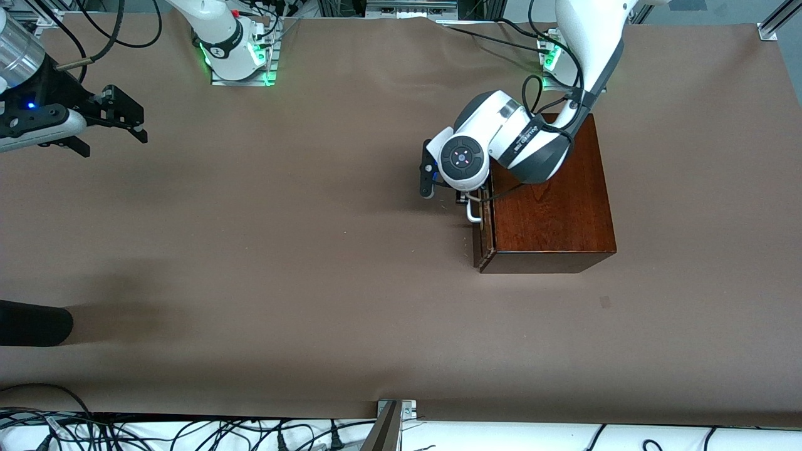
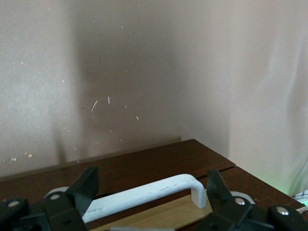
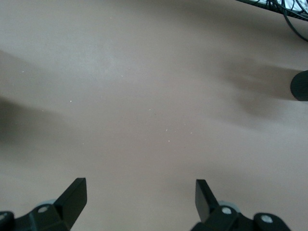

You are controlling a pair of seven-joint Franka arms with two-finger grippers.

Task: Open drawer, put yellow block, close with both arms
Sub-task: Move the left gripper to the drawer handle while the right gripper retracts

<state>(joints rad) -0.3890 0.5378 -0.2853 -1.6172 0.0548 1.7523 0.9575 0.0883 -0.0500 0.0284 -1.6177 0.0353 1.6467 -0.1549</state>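
Note:
The dark-brown wooden box (image 1: 551,213) stands toward the left arm's end of the table. The drawer's front (image 1: 486,237) sits close against the box, with its white bar handle (image 1: 473,212) sticking out. My left gripper (image 1: 467,200) is down at that handle, mostly hidden under its wrist. In the left wrist view the gripper (image 2: 150,179) is open, with the handle (image 2: 144,195) lying between the fingers and a strip of pale wood (image 2: 168,215) beside it. My right gripper (image 1: 128,116) waits open and empty above the right arm's end of the table (image 3: 139,186). The yellow block is out of view.
A black rounded object (image 1: 31,322) juts in at the right arm's end, nearer the front camera, and shows in the right wrist view (image 3: 301,85). Cables and a metal bracket (image 1: 396,410) line the table's front edge. Brown tabletop (image 1: 282,250) spreads between the arms.

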